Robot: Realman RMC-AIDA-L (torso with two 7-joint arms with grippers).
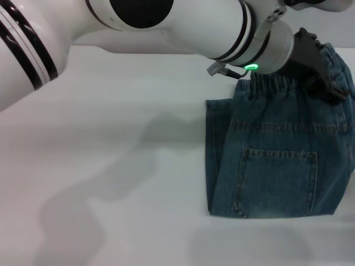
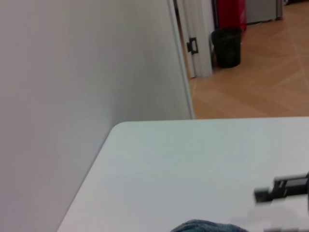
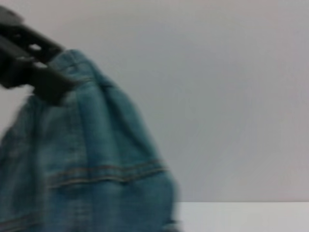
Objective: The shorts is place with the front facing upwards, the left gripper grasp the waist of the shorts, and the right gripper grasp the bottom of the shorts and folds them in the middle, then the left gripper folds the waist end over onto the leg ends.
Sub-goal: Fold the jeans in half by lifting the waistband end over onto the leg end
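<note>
The thick silver-white left arm (image 1: 166,27) sweeps across the top of the head view, nearest the camera, and ends in the left end effector (image 1: 319,69), a black claw over the waist of the shorts (image 1: 272,86). It is open above the gathered band, with denim bunched up around it.

The shorts (image 1: 277,160) lie on the white table (image 1: 111,166) toward the robot's right, already folded in the middle into a narrow stack with a patch pocket (image 1: 277,180) facing up and the leg ends (image 1: 277,213) at the near edge.

In the right wrist view a black claw (image 3: 34,67) is at a raised peak of denim; I take it for the left one seen from across. The right end effector itself is not visible in any view.

To do this step well, I would lift the waist just enough to clear the cloth, carry it straight toward the hems, and lay it down square so the edges meet without dragging the stack.

The denim is mid-blue with orange stitching and paler worn areas.
</note>
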